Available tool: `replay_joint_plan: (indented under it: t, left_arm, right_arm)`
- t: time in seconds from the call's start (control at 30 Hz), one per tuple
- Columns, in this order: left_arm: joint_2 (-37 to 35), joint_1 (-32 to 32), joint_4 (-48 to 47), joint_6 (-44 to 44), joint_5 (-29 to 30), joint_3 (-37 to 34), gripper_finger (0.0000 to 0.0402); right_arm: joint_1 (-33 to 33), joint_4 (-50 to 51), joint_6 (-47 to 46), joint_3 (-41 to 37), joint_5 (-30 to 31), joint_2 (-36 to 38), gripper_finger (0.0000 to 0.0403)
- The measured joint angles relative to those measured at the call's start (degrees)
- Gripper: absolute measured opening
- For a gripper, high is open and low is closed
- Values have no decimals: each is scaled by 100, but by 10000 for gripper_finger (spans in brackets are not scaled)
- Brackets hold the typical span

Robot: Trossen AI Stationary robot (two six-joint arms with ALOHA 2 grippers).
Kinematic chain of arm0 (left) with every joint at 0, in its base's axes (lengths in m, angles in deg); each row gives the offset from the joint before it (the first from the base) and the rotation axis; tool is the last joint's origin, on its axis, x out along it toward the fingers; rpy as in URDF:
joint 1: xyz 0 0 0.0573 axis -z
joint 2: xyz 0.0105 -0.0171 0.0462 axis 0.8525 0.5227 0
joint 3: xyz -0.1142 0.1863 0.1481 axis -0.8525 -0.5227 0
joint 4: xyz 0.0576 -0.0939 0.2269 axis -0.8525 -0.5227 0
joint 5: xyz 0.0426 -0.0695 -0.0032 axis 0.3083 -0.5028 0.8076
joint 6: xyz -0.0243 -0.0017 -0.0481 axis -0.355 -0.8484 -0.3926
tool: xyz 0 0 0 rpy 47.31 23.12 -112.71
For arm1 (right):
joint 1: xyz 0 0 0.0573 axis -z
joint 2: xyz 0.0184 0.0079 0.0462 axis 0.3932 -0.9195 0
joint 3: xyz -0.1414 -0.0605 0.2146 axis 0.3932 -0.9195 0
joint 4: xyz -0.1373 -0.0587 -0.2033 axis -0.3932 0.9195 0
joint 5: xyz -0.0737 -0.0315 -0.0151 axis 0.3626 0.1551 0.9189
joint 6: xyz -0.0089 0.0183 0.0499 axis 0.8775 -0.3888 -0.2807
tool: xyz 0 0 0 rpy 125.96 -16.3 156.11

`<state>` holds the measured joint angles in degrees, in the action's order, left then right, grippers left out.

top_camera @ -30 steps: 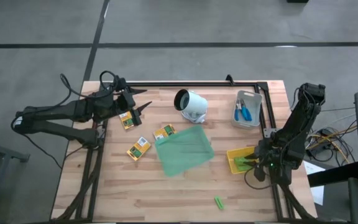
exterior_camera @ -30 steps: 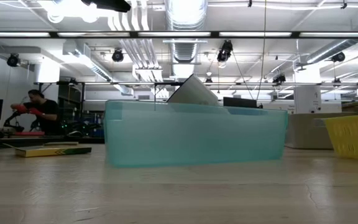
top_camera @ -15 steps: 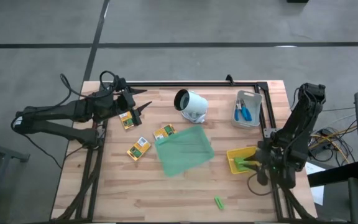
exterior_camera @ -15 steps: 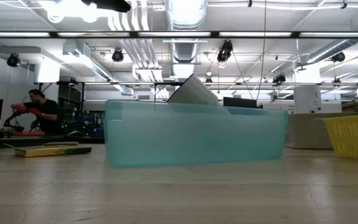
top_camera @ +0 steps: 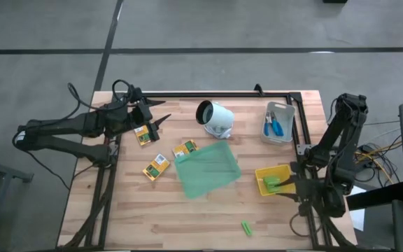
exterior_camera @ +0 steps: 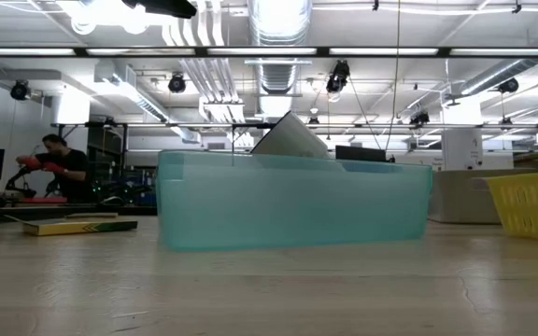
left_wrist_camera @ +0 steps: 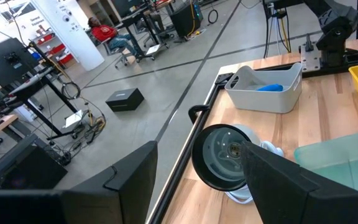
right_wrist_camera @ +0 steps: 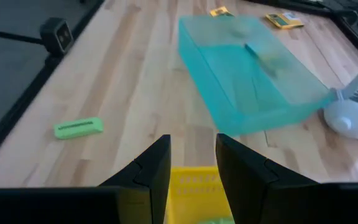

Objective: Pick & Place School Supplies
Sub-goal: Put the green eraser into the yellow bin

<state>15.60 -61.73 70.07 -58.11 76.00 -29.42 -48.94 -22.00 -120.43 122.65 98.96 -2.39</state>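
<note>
High view: the right gripper (top_camera: 286,185) sits at the yellow tray (top_camera: 264,173) by the table's right edge, fingers parted with nothing between them; light-green blocks (top_camera: 271,183) lie in the tray. One green block (top_camera: 246,227) lies alone near the front edge. The left gripper (top_camera: 161,120) hovers far-left, fingers apart and empty, just beside one of three packets (top_camera: 143,135). Blue-handled scissors (top_camera: 275,127) rest in the grey bin (top_camera: 283,108)
</note>
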Motion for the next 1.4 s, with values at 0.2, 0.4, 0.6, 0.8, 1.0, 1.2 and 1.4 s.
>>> replay_joint_plan:
  t: [0.2,0.4,0.6,0.8,1.0,1.2,1.4]
  left_arm:
    - [0,2,0,0,-1,-1,236]
    - [0,0,0,0,-1,-1,236]
    - [0,0,2,0,-1,-1,236]
    - [0,0,2,0,-1,-1,236]
    - [-1,1,0,0,0,-1,236]
    - [0,2,2,0,-1,-1,236]
    - [0,1,2,0,-1,-1,236]
  right_arm:
    - [2,-628,-617,122,-82,-2,125]
    - [6,-1469,-647,-12,-461,-36,135]
    - [146,-1640,-1695,108,-975,-463,145]
    - [489,-1549,-2113,605,-1442,-1321,145]
    - [1069,-1009,-2609,1495,-2202,-2354,137]
    - [1495,-516,-2931,2511,-2896,-3380,133]
    - [1699,-228,-3360,3338,-2900,-4064,147]
